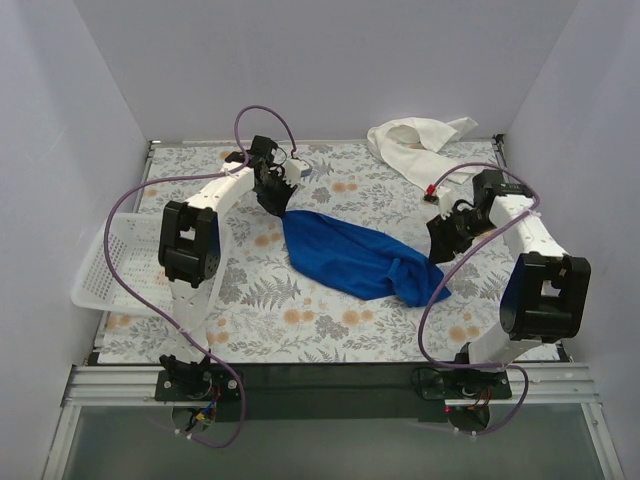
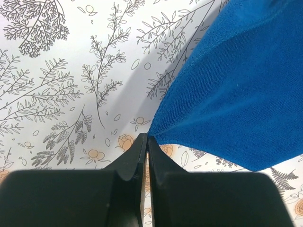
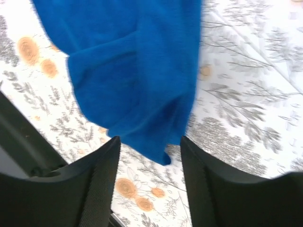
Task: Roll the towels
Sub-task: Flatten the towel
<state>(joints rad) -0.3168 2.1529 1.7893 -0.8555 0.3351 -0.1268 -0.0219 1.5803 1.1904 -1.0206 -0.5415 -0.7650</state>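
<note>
Zero rolled yet: left gripper pinches a corner of the bunched blue towel, right gripper hangs open over it, white towel lies crumpled

Bright, even light, soft shadows; right wrist view motion-blurred, its dark jaws out of focus.

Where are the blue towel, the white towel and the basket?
blue towel [image 1: 355, 258], top external view, middle of the cloth.
white towel [image 1: 412, 150], top external view, crumpled middle.
basket [image 1: 108, 264], top external view, bare mesh floor.
</note>
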